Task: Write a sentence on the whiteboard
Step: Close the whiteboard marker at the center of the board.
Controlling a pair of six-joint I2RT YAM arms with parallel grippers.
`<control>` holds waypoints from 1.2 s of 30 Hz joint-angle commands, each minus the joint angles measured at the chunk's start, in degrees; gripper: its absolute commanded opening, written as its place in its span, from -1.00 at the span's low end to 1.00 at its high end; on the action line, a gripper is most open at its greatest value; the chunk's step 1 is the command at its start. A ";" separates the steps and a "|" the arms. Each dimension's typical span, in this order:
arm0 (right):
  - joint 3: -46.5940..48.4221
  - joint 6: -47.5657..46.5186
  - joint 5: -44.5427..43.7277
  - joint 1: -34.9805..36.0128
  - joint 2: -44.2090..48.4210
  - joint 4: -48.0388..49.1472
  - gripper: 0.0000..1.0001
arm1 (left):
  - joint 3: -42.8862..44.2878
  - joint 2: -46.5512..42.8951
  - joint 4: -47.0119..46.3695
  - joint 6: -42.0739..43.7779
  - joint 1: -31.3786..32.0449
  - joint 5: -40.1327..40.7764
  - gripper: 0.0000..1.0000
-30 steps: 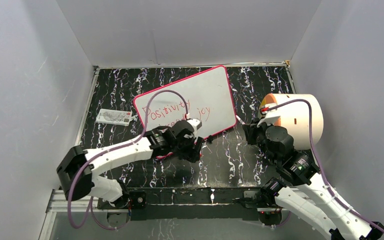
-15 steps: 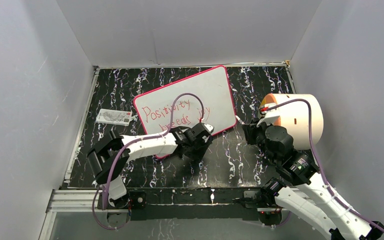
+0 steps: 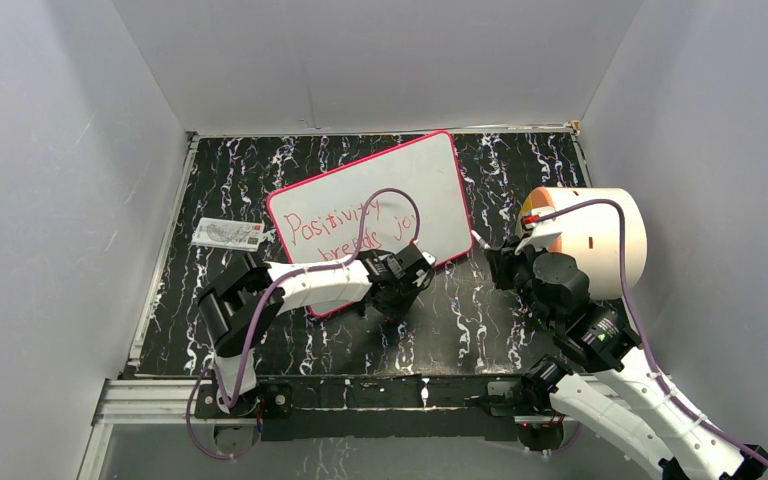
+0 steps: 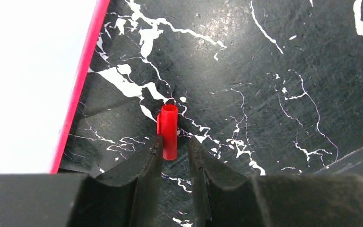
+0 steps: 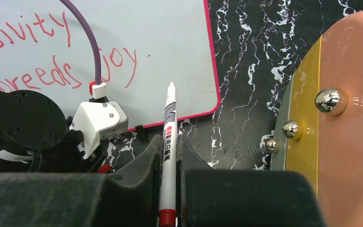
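The left arm has moved down, leaving uncovered "breeds" in the sentence on the whiteboard (it lies slanted on the desk). The left gripper has its jaws slightly spread around a red cap; the right gripper has its jaws pinching the marker.

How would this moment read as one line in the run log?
sentence written on whiteboard | left gripper open around red cap, beside whiteboard | right gripper shut on uncapped marker

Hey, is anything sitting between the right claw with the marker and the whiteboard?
Nothing visible. The marker in the right claw points straight at the near right corner of the whiteboard. The left arm's wrist and purple cable cover the board further left.
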State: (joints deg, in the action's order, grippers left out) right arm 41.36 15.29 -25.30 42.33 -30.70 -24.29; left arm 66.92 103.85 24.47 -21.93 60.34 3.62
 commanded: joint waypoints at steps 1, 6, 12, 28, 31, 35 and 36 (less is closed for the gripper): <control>1.20 0.40 0.18 -0.31 0.63 2.17 -1.00 | 2.13 0.59 3.24 0.75 -0.38 -1.11 -0.51; 1.00 0.52 0.14 -0.30 0.89 2.36 -1.00 | 2.52 1.70 4.36 0.75 -0.48 -1.35 -0.54; 1.07 0.59 -0.12 -0.31 1.37 1.96 -1.00 | 2.93 1.94 6.75 0.37 -0.48 0.02 -0.53; 0.41 0.67 -0.10 -0.31 1.16 2.51 -1.00 | 3.13 3.63 6.69 -0.39 0.04 1.48 -0.48; 0.30 0.73 -0.14 -0.27 1.11 2.52 -1.00 | 2.73 4.73 6.18 -0.31 0.04 1.65 -0.52; 0.30 0.71 -0.22 -0.29 1.40 2.36 -1.00 | 1.90 5.77 6.15 -0.24 0.13 1.09 -0.69; 0.22 0.75 -0.20 -0.31 1.47 2.38 -1.00 | 1.75 5.63 6.12 -0.07 0.25 1.12 -0.80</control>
State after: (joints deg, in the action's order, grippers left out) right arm 41.34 15.31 -25.32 42.33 -29.95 -24.29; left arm 69.78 106.69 30.04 -21.98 60.14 4.10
